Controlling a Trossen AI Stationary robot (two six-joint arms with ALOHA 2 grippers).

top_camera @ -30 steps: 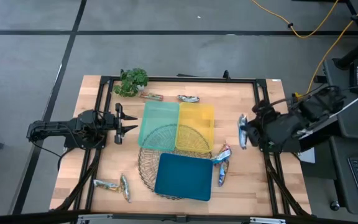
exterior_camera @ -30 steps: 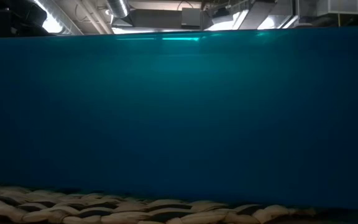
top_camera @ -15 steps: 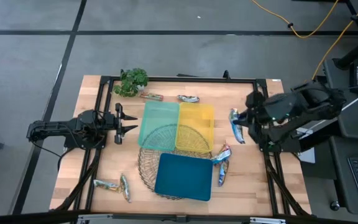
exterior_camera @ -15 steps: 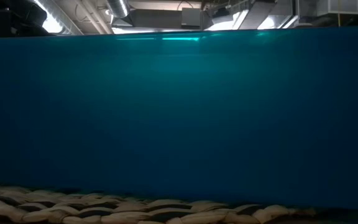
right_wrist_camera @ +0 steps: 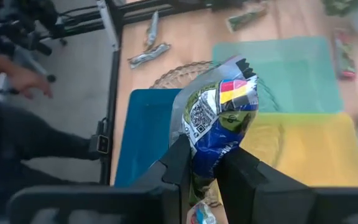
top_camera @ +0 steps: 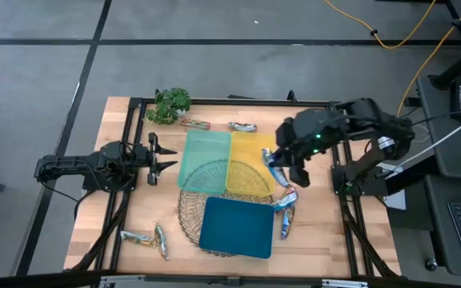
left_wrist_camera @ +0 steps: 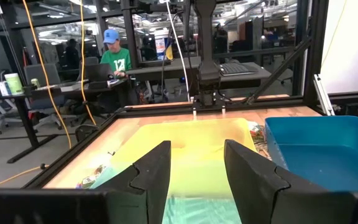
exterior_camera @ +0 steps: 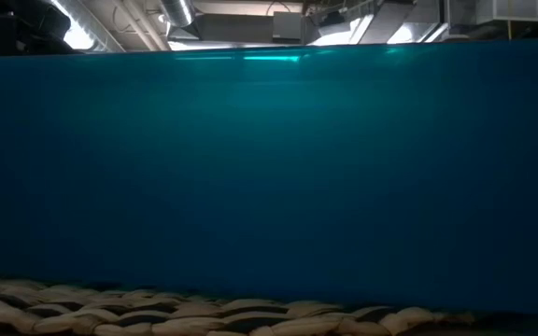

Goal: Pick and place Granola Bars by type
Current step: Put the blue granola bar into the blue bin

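My right gripper [top_camera: 280, 170] is shut on a blue foil granola bar [right_wrist_camera: 219, 118] above the right edge of the yellow tray [top_camera: 250, 154]. My left gripper [top_camera: 165, 156] is open and empty at the table's left, beside the green tray [top_camera: 205, 152]. A blue tray [top_camera: 236, 226] lies on a wire basket [top_camera: 189, 210]. Two blue bars [top_camera: 286, 210] lie right of the blue tray. Two silver-green bars [top_camera: 149, 238] lie at the near left. A red-brown bar [top_camera: 195, 124] and a silver bar [top_camera: 242, 126] lie at the far edge. My right gripper pinches the blue bar's lower end [right_wrist_camera: 209, 169] between its two fingers [right_wrist_camera: 178, 163]. The bar sticks out past the fingertips, its crimped free end [right_wrist_camera: 244, 70] farthest out. It is lifted clear of the table and the trays.
A green leafy plant [top_camera: 169, 104] stands at the far left corner. The low view is filled by the blue tray's wall [exterior_camera: 269, 168]. A black frame [top_camera: 336, 128] runs round the table. A person's hand [right_wrist_camera: 23, 78] shows beyond the near edge in the right wrist view.
My right gripper has gone from the table's right edge toward the left, carrying the blue bar clear of the table, and now stands over the right edge of the yellow tray. The arm has swung out over the table.
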